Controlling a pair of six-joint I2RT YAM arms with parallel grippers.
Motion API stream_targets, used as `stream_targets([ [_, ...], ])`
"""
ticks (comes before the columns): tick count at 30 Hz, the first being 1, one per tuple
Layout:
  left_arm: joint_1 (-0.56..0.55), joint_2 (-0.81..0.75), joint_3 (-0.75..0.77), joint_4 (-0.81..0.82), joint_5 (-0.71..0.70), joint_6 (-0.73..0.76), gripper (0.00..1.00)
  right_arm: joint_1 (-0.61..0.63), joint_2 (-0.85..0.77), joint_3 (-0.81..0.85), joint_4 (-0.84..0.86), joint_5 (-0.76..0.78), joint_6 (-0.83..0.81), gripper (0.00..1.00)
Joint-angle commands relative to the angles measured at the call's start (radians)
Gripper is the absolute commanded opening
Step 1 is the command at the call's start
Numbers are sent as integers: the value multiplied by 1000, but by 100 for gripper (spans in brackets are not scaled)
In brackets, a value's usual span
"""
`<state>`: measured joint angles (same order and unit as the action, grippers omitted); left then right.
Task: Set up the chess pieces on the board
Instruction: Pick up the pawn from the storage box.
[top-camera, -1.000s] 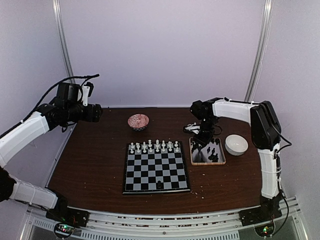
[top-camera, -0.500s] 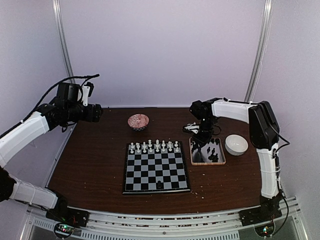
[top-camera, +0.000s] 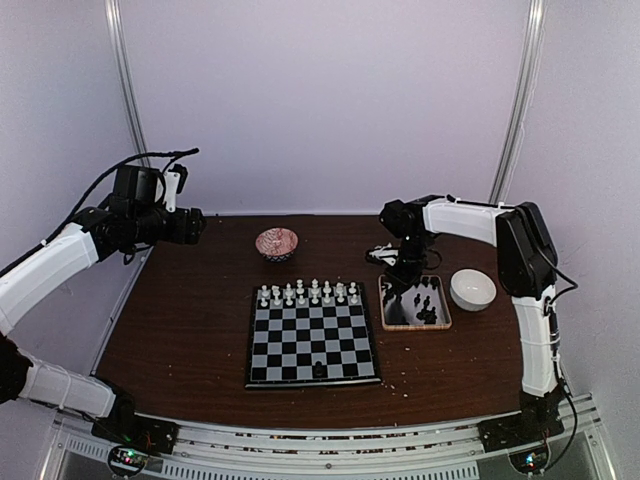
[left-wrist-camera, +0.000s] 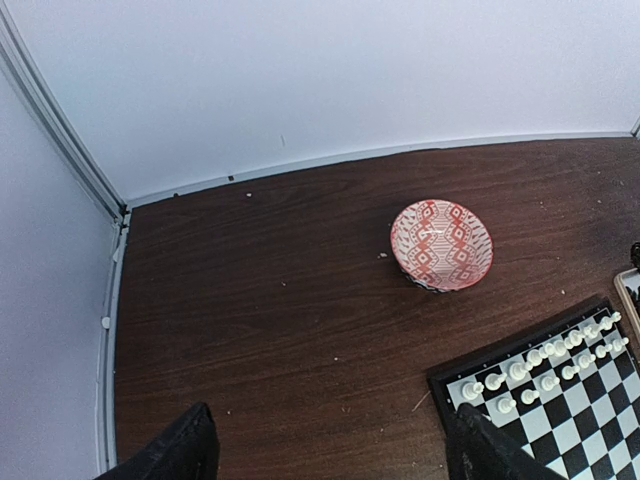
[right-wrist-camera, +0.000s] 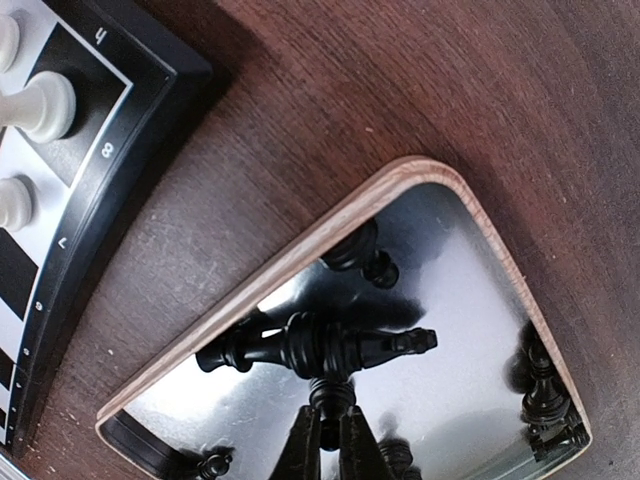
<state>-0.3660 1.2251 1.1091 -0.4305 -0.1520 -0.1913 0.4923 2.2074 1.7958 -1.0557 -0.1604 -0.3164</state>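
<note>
The chess pieces are in two places. The white pieces (top-camera: 308, 293) stand in two rows at the far edge of the board (top-camera: 300, 383). But for one at the near edge of the board, the black ones stand and lie in the wooden-rimmed tray (right-wrist-camera: 300, 245), just to the right of the board on the counter (top-camera: 190, 330).

I judge them to be tiny, light and hard, with smooth glossy turned bodies. A crooked pinch could make one roll or squirt away, and a tall one will tip easily when set down. The best hold is square across the narrow stem between base and head, then a straight lift so the neighbours are not knocked.

My right claw (right-wrist-camera: 328, 415) is down inside the tray with its fingers drawn almost together. They nip a black piece (right-wrist-camera: 331, 392) right at the tips. That piece sits against a longer figure lying on its side across the tray's shiny floor. I cannot tell whether the two are one piece or separate.

My left claw (left-wrist-camera: 335, 462) is spread wide and empty. It hangs high above the far left of the counter and touches nothing.
</note>
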Motion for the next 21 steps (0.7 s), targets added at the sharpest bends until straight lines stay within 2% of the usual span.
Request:
stream_targets([
  [1, 9, 8, 38, 15, 15, -5, 80, -9, 7, 21, -3, -6, 3, 5],
  [10, 9, 10, 39, 13, 21, -5, 80, -9, 32, 19, -10, 2, 6, 13],
  [21, 9, 8, 38, 12, 19, -5, 80, -11, 3, 18, -19, -5, 8, 6],
])
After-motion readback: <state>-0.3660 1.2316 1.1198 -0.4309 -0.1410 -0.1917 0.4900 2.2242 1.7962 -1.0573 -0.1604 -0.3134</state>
